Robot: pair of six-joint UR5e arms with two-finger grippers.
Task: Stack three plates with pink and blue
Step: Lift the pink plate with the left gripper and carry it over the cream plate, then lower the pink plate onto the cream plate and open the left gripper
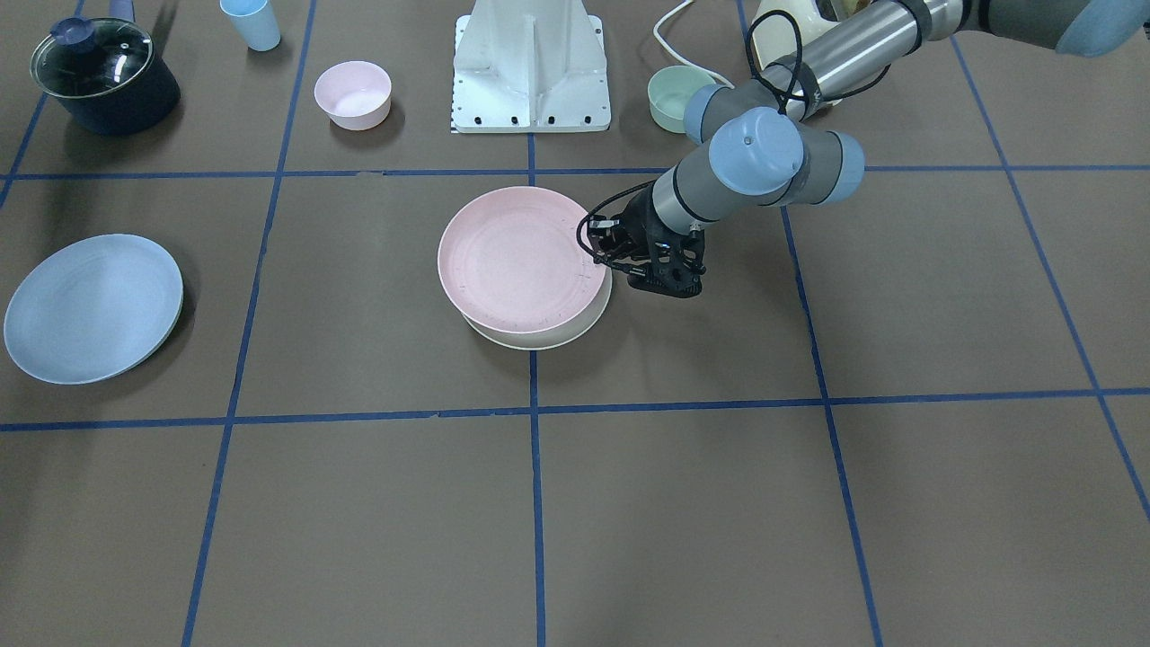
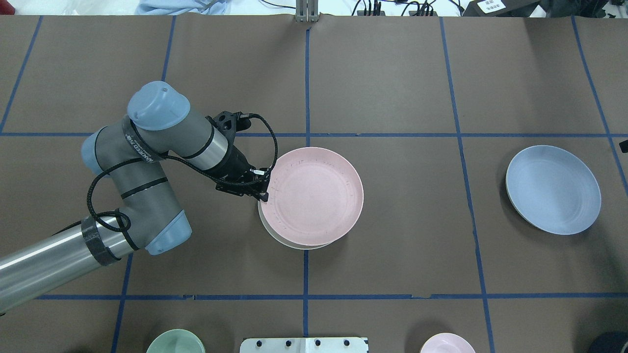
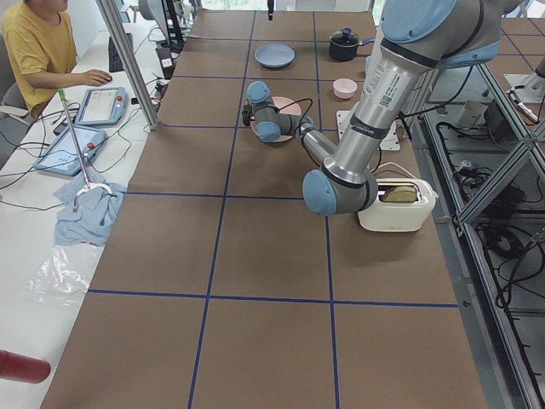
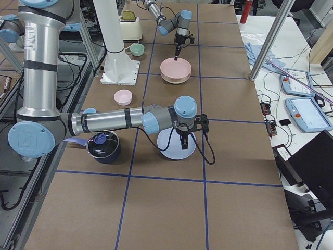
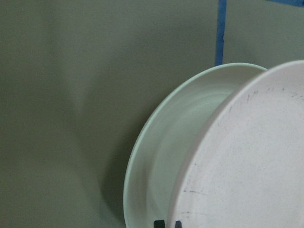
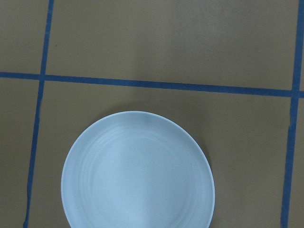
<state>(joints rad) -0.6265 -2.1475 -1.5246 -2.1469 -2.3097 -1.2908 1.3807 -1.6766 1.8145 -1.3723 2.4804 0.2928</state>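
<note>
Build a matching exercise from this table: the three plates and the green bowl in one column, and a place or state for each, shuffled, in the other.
1. pink plate
2. cream plate
3. blue plate
4. green bowl

A. lies alone, far on the robot's right
B. stands by the robot's base
C. gripped at its rim by the left hand, tilted
D. lies under the tilted plate

Pairs: 1-C, 2-D, 3-A, 4-B

Brown table (blue-taped grid): cream plate, blue plate, lidded pot, possibly a toaster.
</note>
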